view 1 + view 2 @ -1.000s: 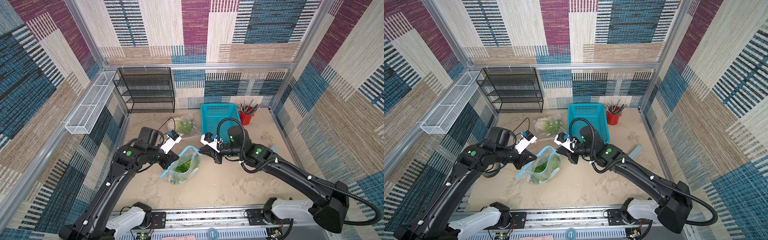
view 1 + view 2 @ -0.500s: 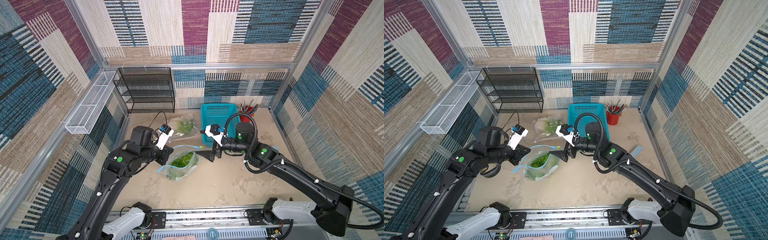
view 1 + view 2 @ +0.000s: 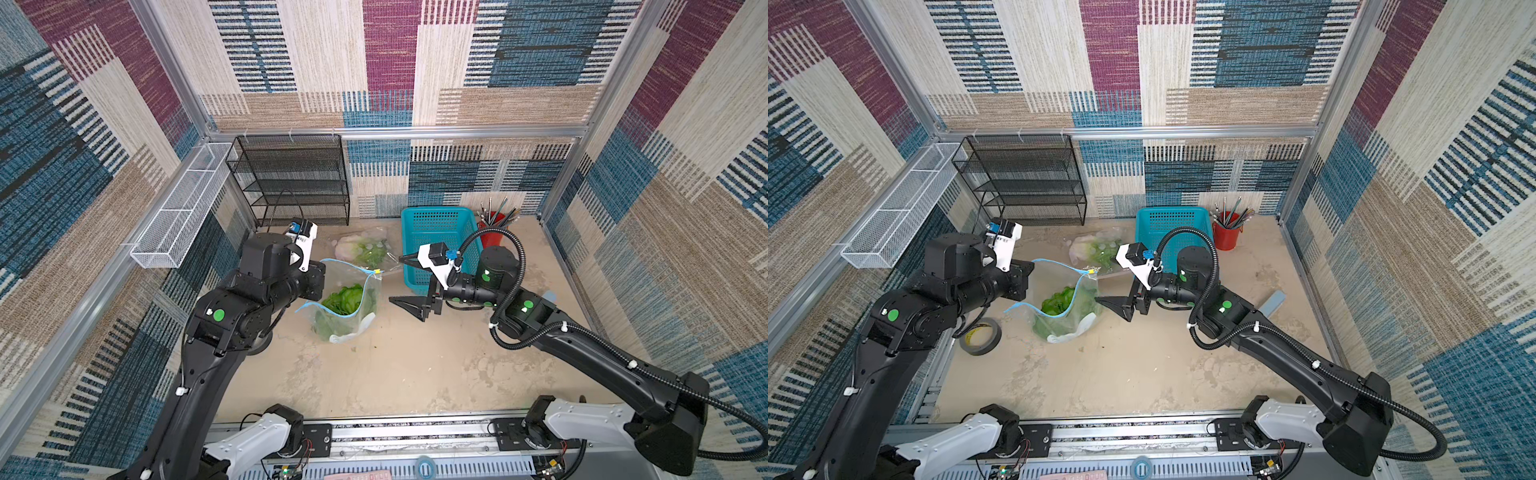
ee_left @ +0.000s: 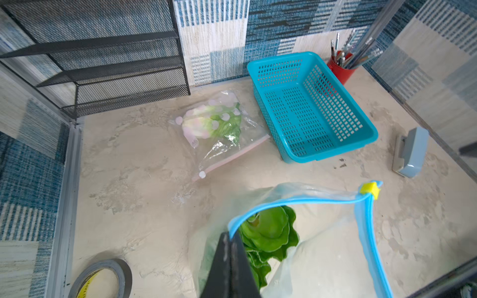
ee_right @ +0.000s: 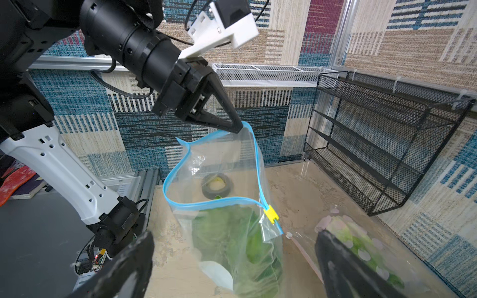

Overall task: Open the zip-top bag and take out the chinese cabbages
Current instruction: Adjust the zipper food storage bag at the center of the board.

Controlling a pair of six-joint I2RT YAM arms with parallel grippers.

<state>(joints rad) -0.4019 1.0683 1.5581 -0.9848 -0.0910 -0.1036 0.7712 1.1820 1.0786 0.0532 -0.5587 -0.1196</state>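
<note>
The left hand (image 5: 236, 127) is pinched shut on the blue zip rim of the bag (image 5: 232, 232), holding that corner up so the bag hangs with its bottom down at the counter (image 3: 374, 374). The mouth gapes in a wide loop, and the yellow slider (image 5: 270, 215) sits at the far end of the rim, on the side nearest the right hand (image 3: 395, 278). That hand is spread wide with nothing between its fingers; it hovers just beside the bag's slider end, apart from the plastic. The cabbages (image 4: 268, 229) are inside the held bag – crinkled green leaves show just under the open rim and a white base shows low down – though how many are in there cannot be told. A second bag (image 4: 214, 123) with a pink zip strip lies flat on the counter behind, another leafy head inside it, touching the near corner of the blue basket (image 4: 322, 154). A red cup (image 4: 340, 69) of pencils stands to the right of the basket, a tape roll (image 4: 125, 272) lies near the left arm, and a black rack (image 3: 291, 178) stands against the back wall.
</note>
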